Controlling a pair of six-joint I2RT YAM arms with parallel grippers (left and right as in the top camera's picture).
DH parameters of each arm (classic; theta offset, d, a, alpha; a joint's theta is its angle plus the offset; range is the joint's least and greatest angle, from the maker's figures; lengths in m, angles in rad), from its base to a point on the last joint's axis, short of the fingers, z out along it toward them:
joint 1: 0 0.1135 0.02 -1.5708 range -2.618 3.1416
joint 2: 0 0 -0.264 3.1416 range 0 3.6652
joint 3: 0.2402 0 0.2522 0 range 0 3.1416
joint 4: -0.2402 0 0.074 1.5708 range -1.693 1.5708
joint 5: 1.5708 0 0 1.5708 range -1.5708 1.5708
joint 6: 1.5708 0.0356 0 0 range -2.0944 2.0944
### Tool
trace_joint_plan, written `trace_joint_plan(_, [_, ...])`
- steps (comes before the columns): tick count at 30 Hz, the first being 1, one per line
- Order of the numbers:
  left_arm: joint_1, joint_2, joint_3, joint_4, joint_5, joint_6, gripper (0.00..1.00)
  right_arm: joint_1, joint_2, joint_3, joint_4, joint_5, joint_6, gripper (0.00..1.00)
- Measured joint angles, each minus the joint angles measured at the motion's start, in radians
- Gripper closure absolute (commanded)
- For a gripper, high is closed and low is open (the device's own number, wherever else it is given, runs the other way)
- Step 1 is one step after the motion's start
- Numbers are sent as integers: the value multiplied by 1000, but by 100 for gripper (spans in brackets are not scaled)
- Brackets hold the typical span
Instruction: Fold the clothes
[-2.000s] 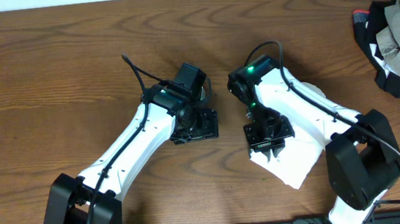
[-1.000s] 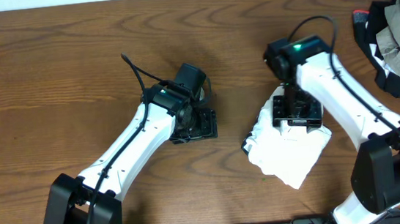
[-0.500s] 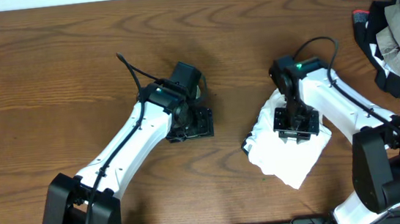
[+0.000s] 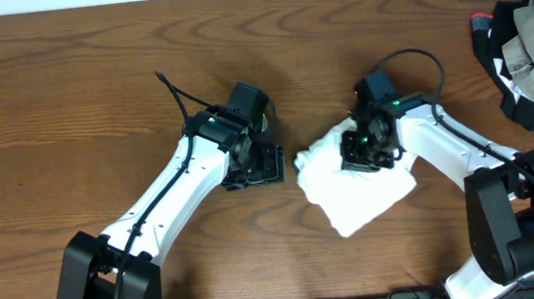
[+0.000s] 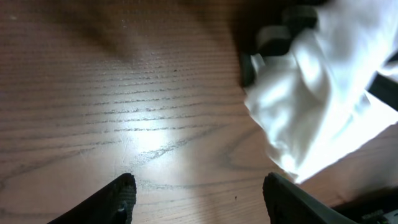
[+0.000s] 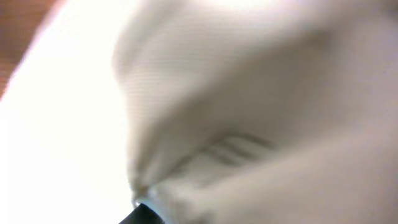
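The clothes, a white bundle, have been dragged left towards the frame's centre on the counter. The right gripper has been clamped onto a bunched fold of them. The left gripper is held apart, empty, just beside. Another fold seems begun.
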Motion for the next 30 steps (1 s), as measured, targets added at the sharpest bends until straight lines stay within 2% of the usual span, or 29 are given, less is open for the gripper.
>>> trace_joint_plan(9, [24, 0, 0, 1, 13, 32, 32, 87, 0, 0, 176, -120, -12, 75])
trace_joint_plan(10, [24, 0, 0, 1, 27, 48, 32, 91, 0, 0, 188, -126, -13, 72])
trace_joint_plan(13, [20, 0, 0, 1, 64, 78, 33, 90, 0, 0, 212, -139, -19, 54])
trace_joint_plan(18, [-8, 0, 0, 2, 94, 105, 33, 85, 0, 35, 236, -170, -47, 44])
trace_joint_plan(20, [-24, 0, 0, 2, 106, 116, 33, 74, 0, 80, 219, -183, -57, 44])
trace_joint_plan(25, [-77, 0, 0, 1, 137, 140, 33, 10, 0, 217, 75, -176, -89, 28])
trace_joint_plan(30, [-127, 0, 0, 58, 144, 153, 33, -40, 0, 333, -119, -110, -131, 30])
